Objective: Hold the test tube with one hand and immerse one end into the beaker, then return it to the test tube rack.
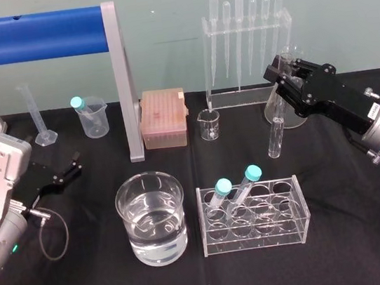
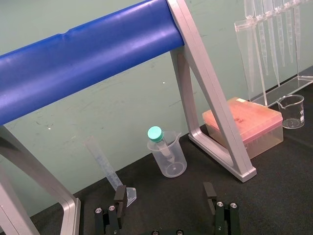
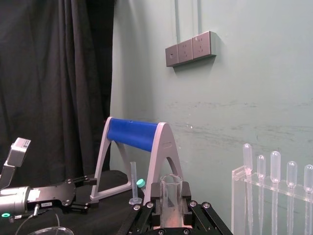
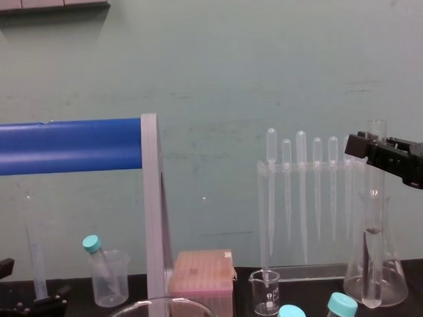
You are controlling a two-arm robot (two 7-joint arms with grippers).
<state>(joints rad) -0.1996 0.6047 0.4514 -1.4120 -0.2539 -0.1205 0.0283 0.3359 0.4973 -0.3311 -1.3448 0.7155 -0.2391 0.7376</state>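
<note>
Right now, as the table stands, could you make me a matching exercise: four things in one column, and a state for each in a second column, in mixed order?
Things:
1. test tube
2. beaker
3. rack
4. left pincer

States:
A. holds two teal-capped tubes
B. open, low at the left
C. upright in the right pincer
D. partly filled with clear liquid

Pairs: 1-C, 2-D, 3-A, 4-B.

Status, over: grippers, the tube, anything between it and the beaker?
Right gripper shut on test tube, upright, out of the rack. Left gripper open, parked left. Beaker front-left; teal-capped tubes likely in the path.
</note>
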